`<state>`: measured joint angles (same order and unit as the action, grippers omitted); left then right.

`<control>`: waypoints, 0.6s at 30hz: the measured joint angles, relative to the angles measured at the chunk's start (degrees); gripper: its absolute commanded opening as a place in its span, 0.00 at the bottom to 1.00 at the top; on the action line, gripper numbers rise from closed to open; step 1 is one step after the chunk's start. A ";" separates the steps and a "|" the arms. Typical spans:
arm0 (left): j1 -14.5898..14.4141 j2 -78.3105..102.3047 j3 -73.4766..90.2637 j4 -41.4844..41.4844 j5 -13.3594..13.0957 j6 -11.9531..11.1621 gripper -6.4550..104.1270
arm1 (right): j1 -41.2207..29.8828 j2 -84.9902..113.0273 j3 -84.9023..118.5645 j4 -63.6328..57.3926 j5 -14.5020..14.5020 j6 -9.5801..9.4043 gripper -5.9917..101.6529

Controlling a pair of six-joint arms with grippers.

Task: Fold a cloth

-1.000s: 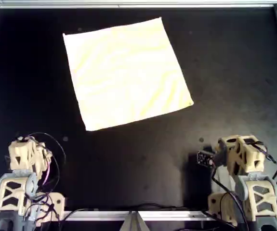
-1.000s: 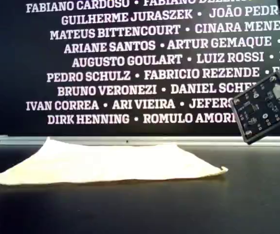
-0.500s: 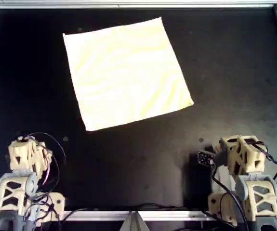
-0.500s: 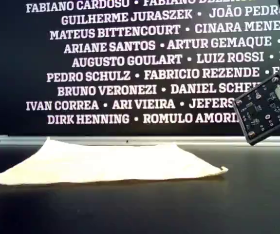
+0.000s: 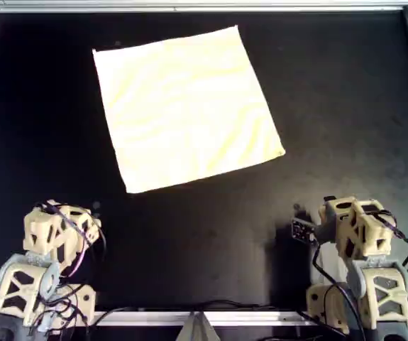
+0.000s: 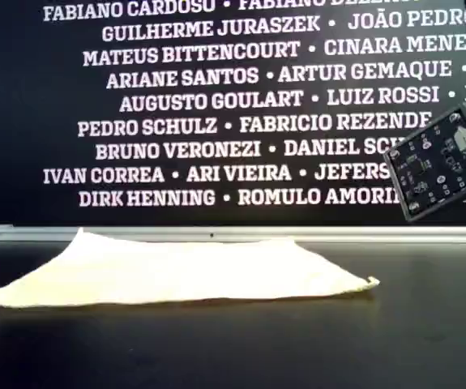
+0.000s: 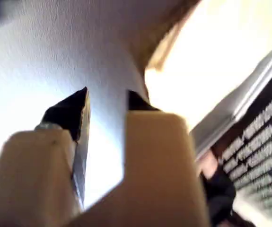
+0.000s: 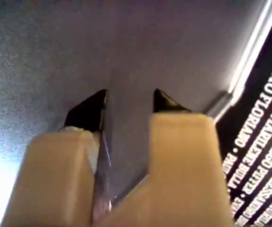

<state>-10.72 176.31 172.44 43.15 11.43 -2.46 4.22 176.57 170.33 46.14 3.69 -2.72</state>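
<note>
Clearly the question is reach: the cloth [image 5: 188,109] lies flat and unfolded on the black table [image 5: 345,106], in the far half of the overhead view and shifted toward that view's left, while both arms sit at the near edge, well apart from it.

Starting at the overhead view's left, the left arm [image 5: 51,259] stands in the near left corner. Its wrist view shows the left gripper [image 7: 106,106] with jaws parted by a narrow gap and nothing between them; a pale yellow patch beyond the tips looks like the cloth. The cloth's nearest corner [image 5: 129,190] points toward this arm, so the left arm is the nearer one, with bare black table between.

In the middle, the cloth is a square turned slightly out of line with the table edges, so neither of its edges runs square to the arms. From the exterior view it lies low and flat [image 6: 176,271], its corners barely lifted.

On the overhead view's right, the right arm [image 5: 360,263] stands in the near right corner. The right gripper [image 8: 128,109] also shows slightly parted, empty jaws above dark table. The cloth's right corner [image 5: 282,151] lies up and leftward from it, farther off than the near corner is from the left arm.
</note>
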 measured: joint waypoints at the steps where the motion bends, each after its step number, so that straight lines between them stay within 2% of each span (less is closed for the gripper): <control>1: -0.44 0.00 -0.79 0.00 0.18 0.00 0.43 | 0.00 0.00 0.00 0.00 0.00 -0.09 0.46; 3: -0.97 0.00 -2.29 0.00 0.44 0.00 0.49 | 0.00 0.00 -0.18 0.00 -0.44 -0.44 0.47; 6: -1.05 0.00 -3.08 -0.35 0.44 0.00 0.61 | 0.09 0.00 -1.41 0.00 -0.53 -2.02 0.48; 9: -1.05 0.00 -3.08 -2.37 0.44 0.00 0.70 | 0.09 0.00 -1.32 0.00 -2.55 -3.34 0.49; 15: -1.05 -4.04 -3.25 -7.03 0.44 0.00 0.71 | 0.00 -3.69 -1.32 -1.23 -10.28 -4.22 0.53; 18: -1.05 -12.66 -5.62 -7.29 0.44 0.00 0.71 | 0.09 -9.76 -1.32 -5.62 -11.95 -5.71 0.55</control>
<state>-11.78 163.65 166.82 35.86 11.87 -2.46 4.31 166.82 169.01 40.52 -8.26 -8.44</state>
